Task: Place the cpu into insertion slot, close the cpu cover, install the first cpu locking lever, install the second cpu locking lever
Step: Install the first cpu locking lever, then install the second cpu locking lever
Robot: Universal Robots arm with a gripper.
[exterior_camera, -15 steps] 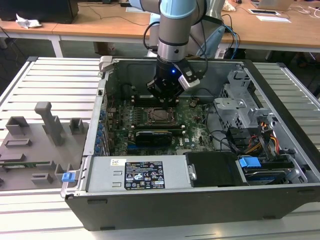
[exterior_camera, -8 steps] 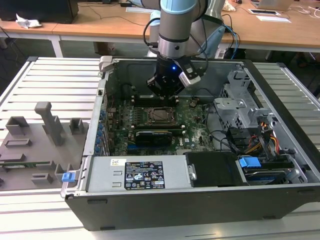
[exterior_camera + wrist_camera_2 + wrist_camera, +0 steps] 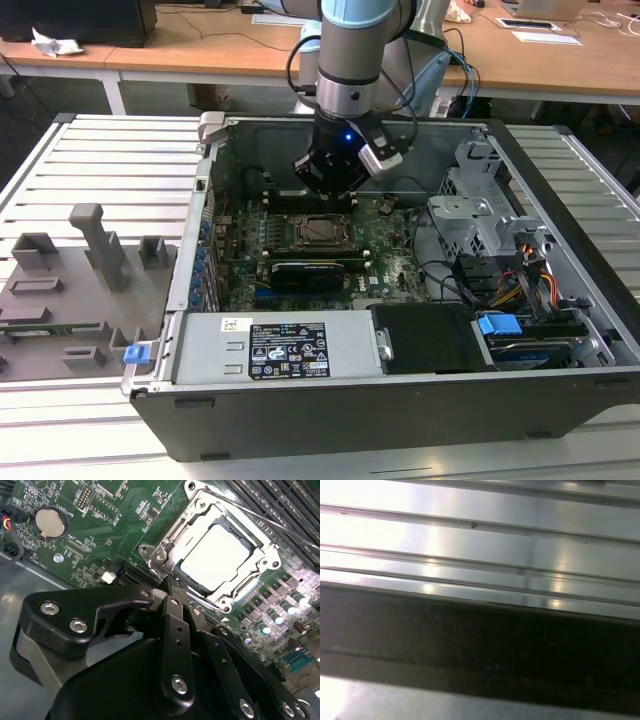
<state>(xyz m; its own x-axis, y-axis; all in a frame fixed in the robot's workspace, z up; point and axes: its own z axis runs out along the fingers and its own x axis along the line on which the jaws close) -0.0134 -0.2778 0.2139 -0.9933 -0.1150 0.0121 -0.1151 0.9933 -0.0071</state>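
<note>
The cpu (image 3: 215, 557), a pale square chip, lies flat in the socket on the green motherboard (image 3: 100, 545). The cpu cover (image 3: 167, 542), a shiny metal frame, is folded down around it. A thin wire locking lever (image 3: 250, 514) runs along one side of the socket. My gripper (image 3: 170, 589) hovers just off the socket's edge with its black fingers (image 3: 172, 625) pressed together, and nothing shows between them. In the exterior view the gripper (image 3: 330, 195) hangs inside the open computer case, just behind the socket with the cpu (image 3: 322, 230).
The case walls (image 3: 200, 230) surround the motherboard. A long black card (image 3: 305, 272) lies in front of the socket, and a drive cage (image 3: 480, 210) with cables sits toward the exterior view's right. A grey fixture tray (image 3: 70, 280) lies on the ribbed table. A coin battery (image 3: 50, 522) sits on the board.
</note>
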